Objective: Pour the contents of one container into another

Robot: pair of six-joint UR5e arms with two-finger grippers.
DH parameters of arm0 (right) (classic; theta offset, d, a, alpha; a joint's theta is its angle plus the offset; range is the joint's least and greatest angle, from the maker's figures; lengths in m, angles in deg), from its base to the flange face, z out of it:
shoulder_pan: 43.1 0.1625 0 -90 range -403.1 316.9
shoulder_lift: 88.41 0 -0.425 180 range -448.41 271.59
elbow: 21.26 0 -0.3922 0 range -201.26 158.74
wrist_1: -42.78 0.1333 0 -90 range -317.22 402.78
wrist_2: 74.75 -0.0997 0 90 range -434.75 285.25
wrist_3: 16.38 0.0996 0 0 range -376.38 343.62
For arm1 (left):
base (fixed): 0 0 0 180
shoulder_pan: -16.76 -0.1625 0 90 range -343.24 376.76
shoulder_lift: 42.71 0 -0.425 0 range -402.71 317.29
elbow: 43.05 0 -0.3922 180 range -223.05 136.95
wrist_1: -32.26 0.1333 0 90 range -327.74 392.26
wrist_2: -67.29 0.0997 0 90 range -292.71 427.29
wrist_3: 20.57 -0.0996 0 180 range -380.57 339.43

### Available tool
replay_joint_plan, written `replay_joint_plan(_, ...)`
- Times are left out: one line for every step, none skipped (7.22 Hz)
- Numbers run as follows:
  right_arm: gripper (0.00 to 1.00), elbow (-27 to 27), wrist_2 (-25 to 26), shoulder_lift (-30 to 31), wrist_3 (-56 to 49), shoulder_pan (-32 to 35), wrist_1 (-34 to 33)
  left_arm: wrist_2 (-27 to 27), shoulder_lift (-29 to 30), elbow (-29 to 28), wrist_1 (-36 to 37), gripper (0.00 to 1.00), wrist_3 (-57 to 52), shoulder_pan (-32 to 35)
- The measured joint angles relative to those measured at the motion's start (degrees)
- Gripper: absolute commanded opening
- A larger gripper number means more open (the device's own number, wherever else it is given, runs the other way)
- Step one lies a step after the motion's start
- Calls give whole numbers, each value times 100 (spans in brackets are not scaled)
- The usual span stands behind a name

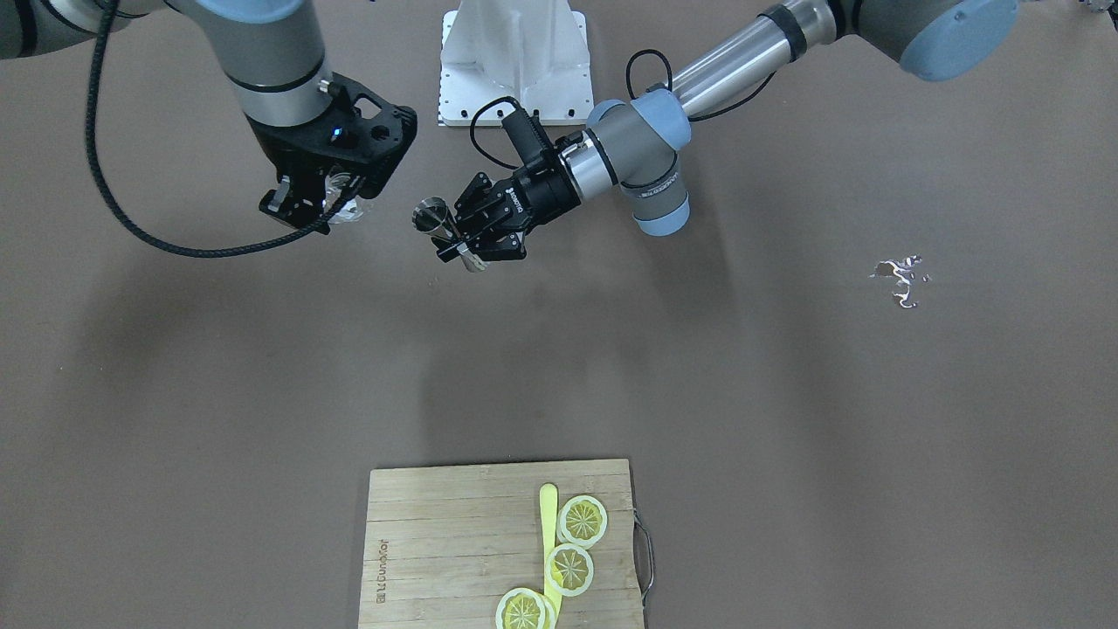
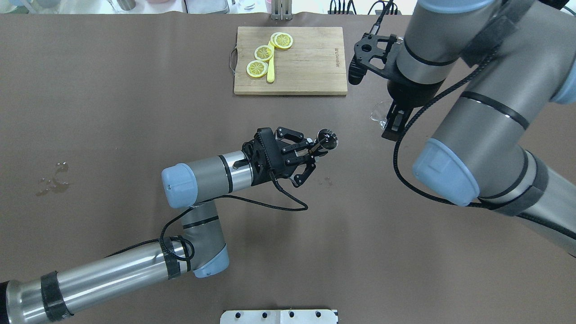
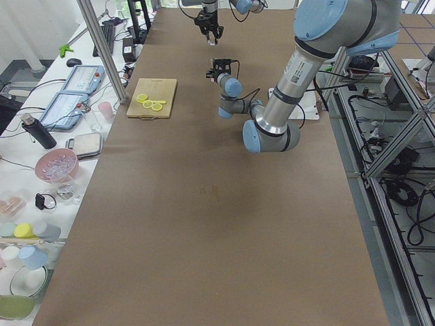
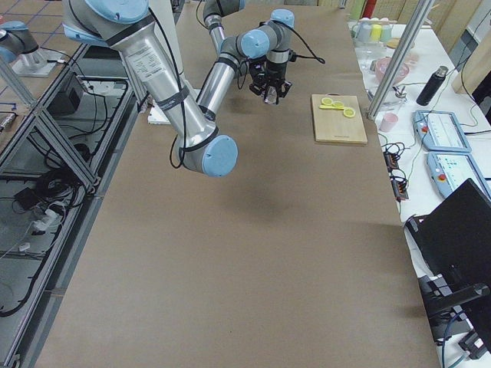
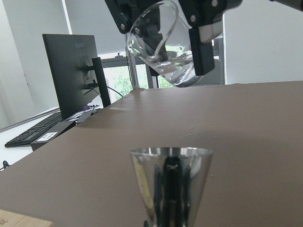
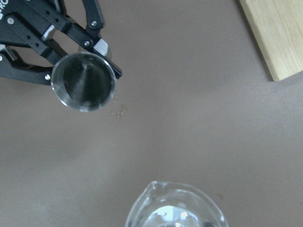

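Note:
My left gripper [image 2: 317, 149] is shut on a small steel jigger [image 2: 327, 138], held upright above the table's middle. In the right wrist view the jigger's open mouth [image 6: 84, 81] looks dark, and I cannot tell if it holds liquid. My right gripper [image 2: 392, 121] is shut on a clear glass beaker [image 2: 379, 115], lifted off the table to the jigger's right and apart from it. From the left wrist camera, the beaker [image 5: 163, 45] hangs tilted with some clear liquid inside, higher than the jigger [image 5: 170, 184] and beyond it.
A wooden cutting board [image 2: 306, 67] with lemon slices [image 2: 263, 53] and a yellow knife [image 2: 270, 72] lies at the far edge. A small water spill [image 2: 54, 177] marks the table far left. A few drops [image 2: 327, 181] lie near the left gripper.

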Motion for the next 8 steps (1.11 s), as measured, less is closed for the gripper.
replay_joint_plan(0, 136, -217, 492, 1, 253, 521, 7, -43, 78, 1, 0, 6, 68)
replay_joint_plan(0, 218, -446, 1010, -3, 507, 1091, 11, -109, 159, 4, 0, 14, 149)
replay_joint_plan(0, 283, -583, 1562, -11, 740, 1717, 16, -212, 260, 6, 0, 22, 261)
replay_joint_plan(0, 308, -718, 2139, -9, 932, 2398, 18, -365, 401, 7, 0, 31, 380)
replay_joint_plan(0, 306, -887, 2762, 24, 1135, 3168, 19, -577, 578, 7, 0, 38, 500)
replay_joint_plan(0, 297, -1070, 3304, 65, 1375, 3824, 18, -773, 745, 8, 0, 43, 611)
replay_joint_plan(0, 252, -1285, 3842, 80, 1639, 4471, 16, -928, 884, 4, 0, 79, 726)
replay_joint_plan(0, 26, -1420, 4303, 90, 1863, 5290, 17, -1072, 1012, -18, 0, 171, 831)
